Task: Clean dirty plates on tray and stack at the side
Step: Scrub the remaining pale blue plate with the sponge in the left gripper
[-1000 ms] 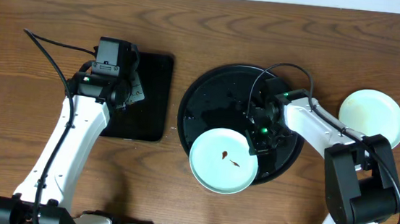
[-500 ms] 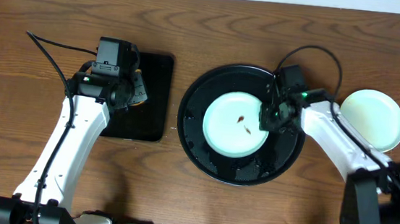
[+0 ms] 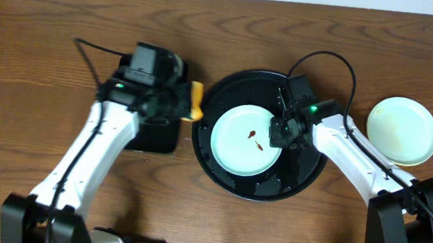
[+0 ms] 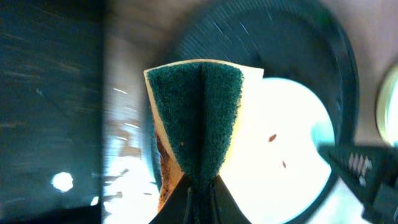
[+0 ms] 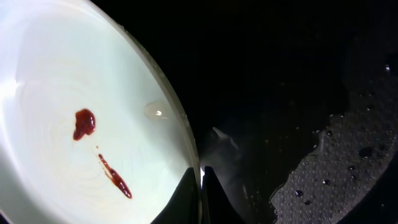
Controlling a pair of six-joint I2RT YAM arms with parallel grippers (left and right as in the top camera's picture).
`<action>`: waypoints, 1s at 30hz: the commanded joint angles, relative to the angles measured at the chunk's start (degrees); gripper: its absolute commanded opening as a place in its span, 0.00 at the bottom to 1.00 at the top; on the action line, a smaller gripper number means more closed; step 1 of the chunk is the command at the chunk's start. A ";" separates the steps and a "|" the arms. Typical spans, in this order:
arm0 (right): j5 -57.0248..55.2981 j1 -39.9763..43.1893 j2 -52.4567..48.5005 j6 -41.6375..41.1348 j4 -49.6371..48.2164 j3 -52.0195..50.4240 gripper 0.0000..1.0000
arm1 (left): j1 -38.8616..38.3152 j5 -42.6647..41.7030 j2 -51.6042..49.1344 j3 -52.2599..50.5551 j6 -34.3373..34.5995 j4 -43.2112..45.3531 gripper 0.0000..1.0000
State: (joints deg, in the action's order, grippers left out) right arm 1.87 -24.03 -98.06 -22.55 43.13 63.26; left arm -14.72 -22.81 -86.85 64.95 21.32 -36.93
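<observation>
A pale mint-blue plate [image 3: 246, 140] with brown-red smears lies on the round black tray [image 3: 306, 176]. My right gripper [image 3: 278, 132] is shut on the plate's right rim; the wrist view shows the rim [image 5: 186, 143] pinched between the fingers [image 5: 201, 186] and the smears [image 5: 84, 122]. My left gripper [image 3: 183, 103] is shut on a green-yellow sponge [image 3: 195, 101], held at the tray's left edge. In the left wrist view the sponge [image 4: 196, 118] hangs over the plate [image 4: 280, 149]. A second pale plate [image 3: 403, 131] lies on the wood at the right.
The small rectangular black tray [image 3: 152, 135] lies left of the round tray, under my left arm. Water drops lie on the round tray's floor [image 5: 329, 162]. Bare wood tabletop [image 3: 26, 136] spreads to the left and along the back.
My left gripper has lifted the sponge off the small tray and carried it right to the round tray's edge. My right gripper has slid the plate from the tray's front rim to its middle.
</observation>
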 commanded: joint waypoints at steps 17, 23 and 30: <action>-1.90 0.17 -0.55 -3.19 -0.07 -0.17 0.01 | -13.92 -21.84 -14.75 -1.03 10.01 13.07 0.08; -1.90 0.15 -0.55 -3.17 -0.04 -0.17 0.01 | -15.63 -23.50 -15.89 -1.05 11.91 14.38 0.08; -1.86 0.15 -0.55 -3.17 -0.02 -0.17 0.01 | -17.35 -23.41 -16.04 -1.05 13.92 15.69 0.08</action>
State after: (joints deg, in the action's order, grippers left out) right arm 1.02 -23.99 -98.08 -25.04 43.07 63.24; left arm -31.46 -44.88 -101.91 64.29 33.71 -21.39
